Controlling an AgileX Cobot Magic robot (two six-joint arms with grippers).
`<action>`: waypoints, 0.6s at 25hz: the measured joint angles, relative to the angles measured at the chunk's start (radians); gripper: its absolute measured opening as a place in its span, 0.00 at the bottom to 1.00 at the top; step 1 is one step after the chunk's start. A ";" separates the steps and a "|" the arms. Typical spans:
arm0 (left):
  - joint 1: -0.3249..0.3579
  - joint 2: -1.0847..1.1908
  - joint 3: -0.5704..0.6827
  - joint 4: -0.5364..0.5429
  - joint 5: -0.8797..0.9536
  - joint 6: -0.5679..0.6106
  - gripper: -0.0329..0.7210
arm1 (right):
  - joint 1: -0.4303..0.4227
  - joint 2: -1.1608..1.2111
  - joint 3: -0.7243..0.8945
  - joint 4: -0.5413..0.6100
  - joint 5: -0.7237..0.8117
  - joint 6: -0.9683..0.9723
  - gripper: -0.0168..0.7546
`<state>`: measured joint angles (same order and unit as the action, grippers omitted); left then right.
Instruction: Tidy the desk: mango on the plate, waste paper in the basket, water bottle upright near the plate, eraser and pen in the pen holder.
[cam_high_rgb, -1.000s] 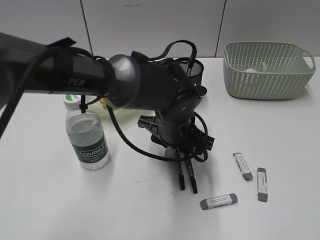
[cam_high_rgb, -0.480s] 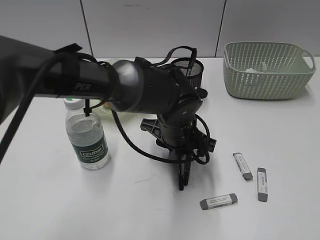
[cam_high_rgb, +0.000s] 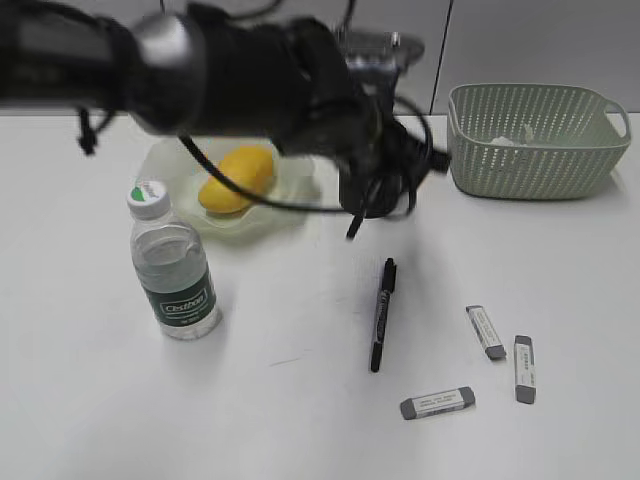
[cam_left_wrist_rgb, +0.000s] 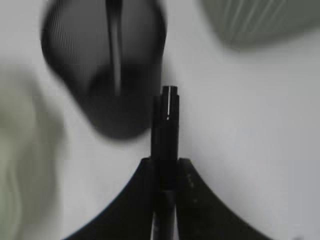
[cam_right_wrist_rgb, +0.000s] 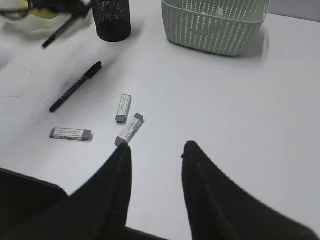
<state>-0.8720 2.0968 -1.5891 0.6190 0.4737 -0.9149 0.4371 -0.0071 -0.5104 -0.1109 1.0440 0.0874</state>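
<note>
black plastic fills the left wrist view: the left gripper (cam_left_wrist_rgb: 165, 172) is clamped on a pen (cam_left_wrist_rgb: 166, 125), its tip pointing just beside the blurred mesh pen holder (cam_left_wrist_rgb: 107, 65). in the exterior view that arm hangs over the holder, near the back of the desk (cam_high_rgb: 250, 400). a second pen (cam_high_rgb: 381, 313) lies flat on the desk, with three erasers (cam_high_rgb: 437, 402) near it. the mango (cam_high_rgb: 236, 178) sits on the plate (cam_high_rgb: 290, 205), the water bottle (cam_high_rgb: 172, 265) stands upright near it, and something white that may be the waste paper (cam_high_rgb: 510, 138) lies in the basket (cam_high_rgb: 535, 140). the right gripper (cam_right_wrist_rgb: 155, 165) hangs parted and empty above the desk. the step in hand looks like dropping the pen into the holder; the next move calls for centring the tip over the rim before letting go.
</note>
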 joint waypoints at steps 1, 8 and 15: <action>0.018 -0.038 0.000 0.079 -0.111 -0.025 0.14 | 0.000 0.000 0.000 0.000 0.000 0.000 0.39; 0.237 -0.032 -0.046 0.242 -0.807 -0.062 0.14 | 0.000 0.000 0.000 0.000 -0.001 0.000 0.39; 0.313 0.109 -0.050 0.163 -1.030 0.064 0.14 | 0.000 0.000 0.000 0.000 0.000 0.000 0.39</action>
<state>-0.5594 2.2055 -1.6390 0.7821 -0.5558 -0.8512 0.4371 -0.0071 -0.5104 -0.1109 1.0439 0.0874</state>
